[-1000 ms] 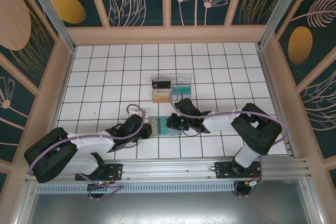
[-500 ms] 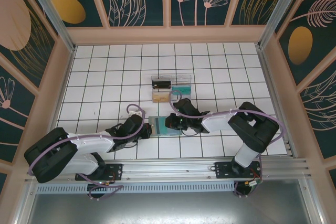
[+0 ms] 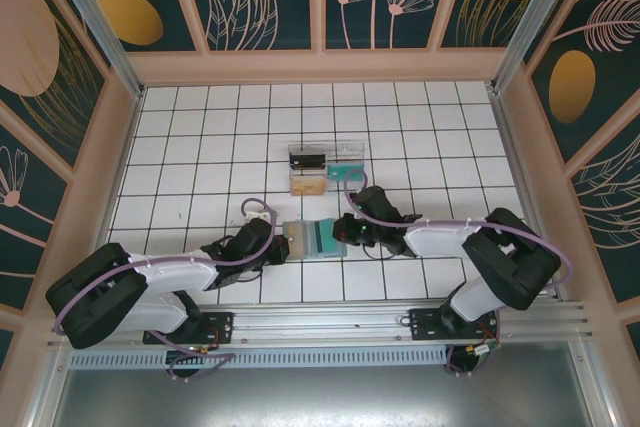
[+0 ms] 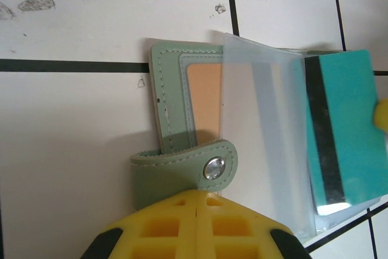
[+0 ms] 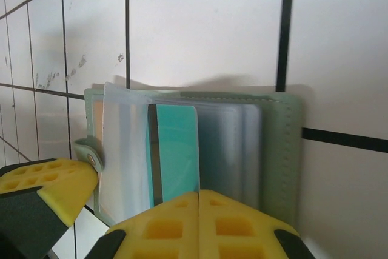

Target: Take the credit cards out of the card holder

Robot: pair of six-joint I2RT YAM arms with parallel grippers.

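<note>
- Step in hand (my reading): sliding one teal credit card out of a clear sleeve of the card holder. The card looks part out, with its striped side at the sleeve's edge.
- Location: the card holder lies open on the bench, close to the near edge and about midway between the left and right edges. A clear tray sits apart from it, toward the far edge.
- Anchor: the left fingers are pressed together on the holder's snap strap, with no gap between them.
- Puller: the right fingers are closed flat on the edge of the teal credit card that is clear of the sleeve. The magnetic stripe faces up.
- Doing it well (judgement):
  - Pull in the plane of the sleeve, straight away from the pocket mouth. Any upward tilt would likely bend the card or lift the soft plastic with it.
  - Hold the strap pinch firm so the holder does not drag across the tiles.
  - Go slowly; the hold on the card is a thin edge pinch and could slip if the pocket binds.
- Other sleeves sit stacked behind this one; I cannot tell whether they hold cards.
</note>
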